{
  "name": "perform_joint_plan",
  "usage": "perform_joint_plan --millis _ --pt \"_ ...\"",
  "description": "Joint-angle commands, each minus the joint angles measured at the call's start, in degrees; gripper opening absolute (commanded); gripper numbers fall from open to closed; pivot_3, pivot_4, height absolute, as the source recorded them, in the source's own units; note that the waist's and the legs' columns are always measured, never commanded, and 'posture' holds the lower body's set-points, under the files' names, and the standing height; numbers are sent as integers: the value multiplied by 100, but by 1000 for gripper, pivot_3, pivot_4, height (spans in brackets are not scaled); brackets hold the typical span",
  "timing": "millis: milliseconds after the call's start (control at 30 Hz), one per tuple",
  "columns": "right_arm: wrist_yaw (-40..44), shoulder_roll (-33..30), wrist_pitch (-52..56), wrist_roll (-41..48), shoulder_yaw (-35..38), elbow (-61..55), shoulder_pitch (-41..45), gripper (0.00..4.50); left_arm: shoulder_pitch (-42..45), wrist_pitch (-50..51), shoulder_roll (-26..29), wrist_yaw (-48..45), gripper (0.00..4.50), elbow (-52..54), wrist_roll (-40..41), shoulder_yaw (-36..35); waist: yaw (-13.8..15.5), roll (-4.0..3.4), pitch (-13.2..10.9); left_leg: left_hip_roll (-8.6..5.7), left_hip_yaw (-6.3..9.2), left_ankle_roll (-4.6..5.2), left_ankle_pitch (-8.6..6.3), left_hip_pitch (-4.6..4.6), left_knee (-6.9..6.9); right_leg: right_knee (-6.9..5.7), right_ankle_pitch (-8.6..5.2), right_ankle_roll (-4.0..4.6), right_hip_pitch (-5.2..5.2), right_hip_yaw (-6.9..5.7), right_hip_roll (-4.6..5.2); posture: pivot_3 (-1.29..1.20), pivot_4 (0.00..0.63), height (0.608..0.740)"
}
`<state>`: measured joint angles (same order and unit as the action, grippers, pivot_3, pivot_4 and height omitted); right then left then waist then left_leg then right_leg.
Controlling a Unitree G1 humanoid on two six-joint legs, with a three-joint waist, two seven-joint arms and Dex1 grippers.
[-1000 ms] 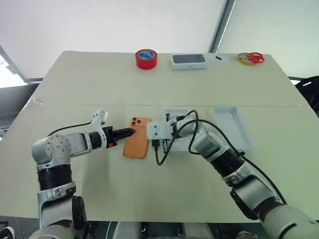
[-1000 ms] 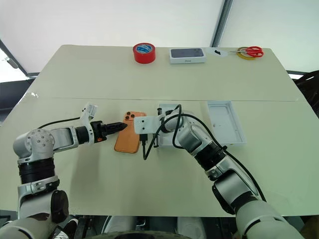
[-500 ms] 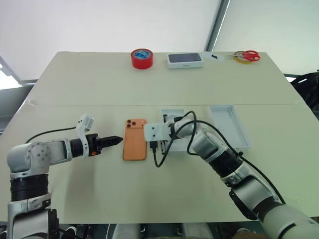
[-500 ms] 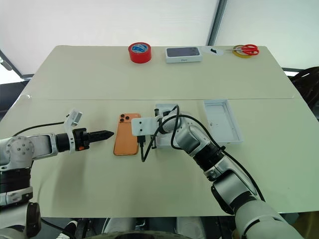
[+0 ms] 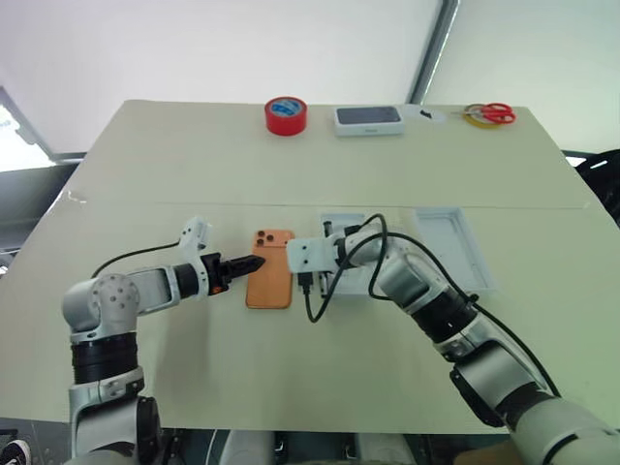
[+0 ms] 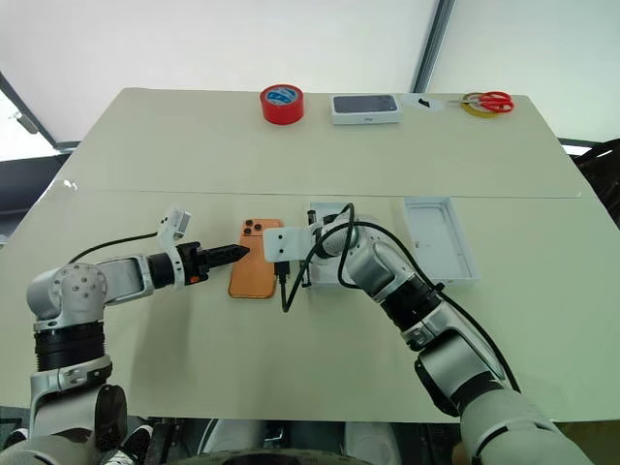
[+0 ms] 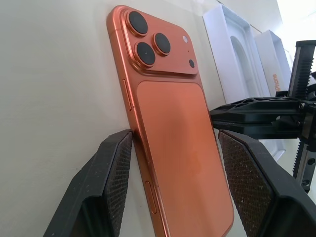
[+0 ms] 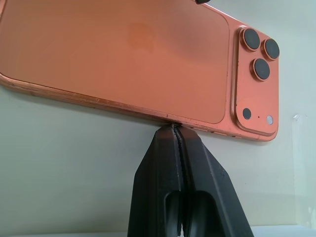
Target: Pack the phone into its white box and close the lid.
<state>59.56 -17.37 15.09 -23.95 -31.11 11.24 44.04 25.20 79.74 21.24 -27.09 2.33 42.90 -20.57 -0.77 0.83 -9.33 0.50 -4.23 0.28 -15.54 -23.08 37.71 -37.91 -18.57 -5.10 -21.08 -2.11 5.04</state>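
The worktop [image 5: 174, 155] is a pale cream surface with a seam line across its middle, and behind its far edge hangs a white wall of fabric with one dark pole. The phone [image 5: 269, 281] lies flat, with its back up, near the middle of the worktop, and its camera cluster points to the far edge. The left gripper [image 7: 174, 170] has its fingers part open, at one long side of the phone; the finger [image 7: 106, 185] on the outer side seems to touch the phone's edge, though I cannot be sure of contact. The right gripper [image 8: 176, 129] has its fingers pressed together with nothing between them, and the tips rest against the other long edge of the phone. The white box [image 5: 341, 221] sits just beside the phone, toward the right edge, mostly covered by the right arm. The lid [image 5: 455, 247] lies open side up, further toward the right edge. Along the far edge stand a red tape roll [image 5: 285, 114], a sealed box [image 5: 368, 119] and scissors [image 5: 489, 113].
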Motion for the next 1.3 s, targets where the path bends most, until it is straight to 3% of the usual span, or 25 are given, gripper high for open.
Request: perform_joint_plan --millis 33,533,767,1300 --pt "15 132 -8 35 -206 34 -64 58 79 192 -400 -81 2908 -83 416 -63 5 0 0 0 1 0 0 2 0 0 0 0 0 0 0 0 150 730" --pt "-42 190 -57 18 -216 116 -60 58 666 797 -631 376 2908 118 398 -280 0 3 -1 0 1 -1 0 0 -1 -1 0 0 4 -1 -1 0 150 730" --pt "-57 196 -17 15 -200 76 -87 58 795 977 -706 283 2908 -59 667 -1052 -8 7 -4 0 1 -3 1 -2 -1 0 0 0 2 -2 -3 0 150 730" --pt "-117 186 -119 15 -222 122 -78 58 47 895 -340 56 2908 128 677 -673 -142 19 -11 3 -2 -27 17 -9 -42 7 0 0 -25 1 -14 0 150 730"
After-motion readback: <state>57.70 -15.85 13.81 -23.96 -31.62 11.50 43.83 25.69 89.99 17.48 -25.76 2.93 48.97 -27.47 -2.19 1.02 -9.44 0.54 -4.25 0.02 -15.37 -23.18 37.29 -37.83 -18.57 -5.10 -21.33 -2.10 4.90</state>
